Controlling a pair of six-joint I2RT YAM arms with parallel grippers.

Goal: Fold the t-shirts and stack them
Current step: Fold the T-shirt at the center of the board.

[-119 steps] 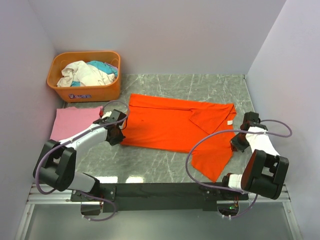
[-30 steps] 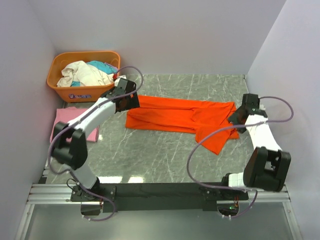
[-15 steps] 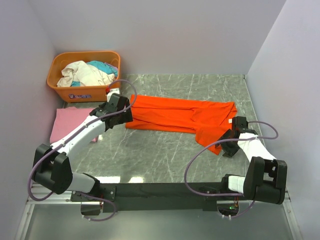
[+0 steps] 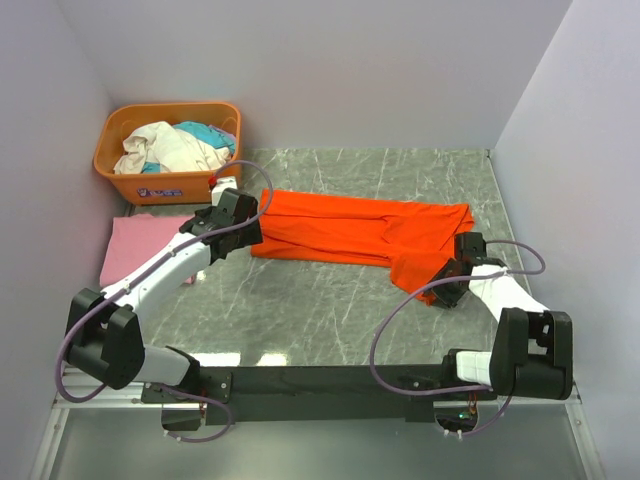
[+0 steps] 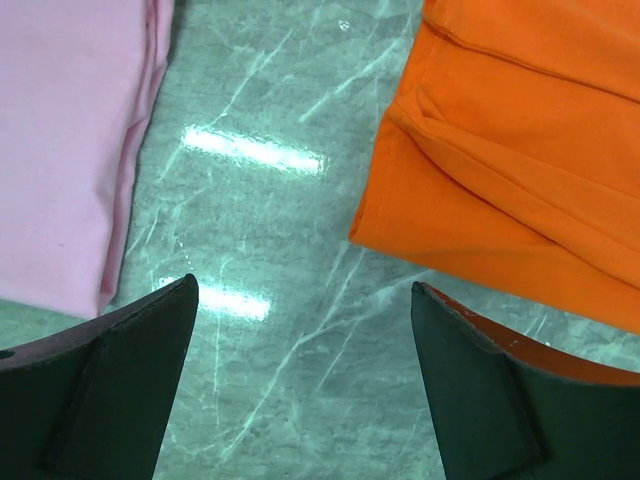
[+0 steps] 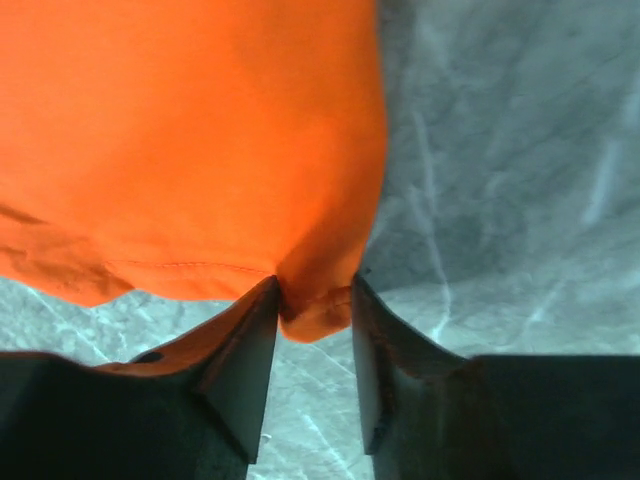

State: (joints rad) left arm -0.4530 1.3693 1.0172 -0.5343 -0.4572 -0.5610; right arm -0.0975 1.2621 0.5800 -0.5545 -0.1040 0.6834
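Since four seconds ago the orange shirt point(image 4: 340, 228) has gone from a wide spread to a narrow band, and in the last half second the right gripper point(image 6: 315, 295) has shifted in to the cloth's near tip while the left arm has barely changed. The band lies across the middle of the table point(image 4: 320, 300), its long axis running left to right and sloping slightly toward the near edge at the right. Its left end stops just short of the left gripper point(image 5: 303, 300), and at its right end a lobe points toward the arms' bases. The right gripper's jaws are closing on the tip of that lobe: a small bunch of hem lies in the gap between the fingers, but the cloth is not yet pinched there. The left gripper is spread wide and holds nothing, hanging over bare table between the two shirts. The pink shirt point(image 4: 135, 248) lies folded flat at the table's left side, just in front of the basket point(image 4: 165, 185), its long axis running from far to near, apart from the orange one. There are two shirts on the table, one basket in the far left corner, and a heap of clothes point(image 4: 175, 145) inside it, white and teal, whose number cannot be told.
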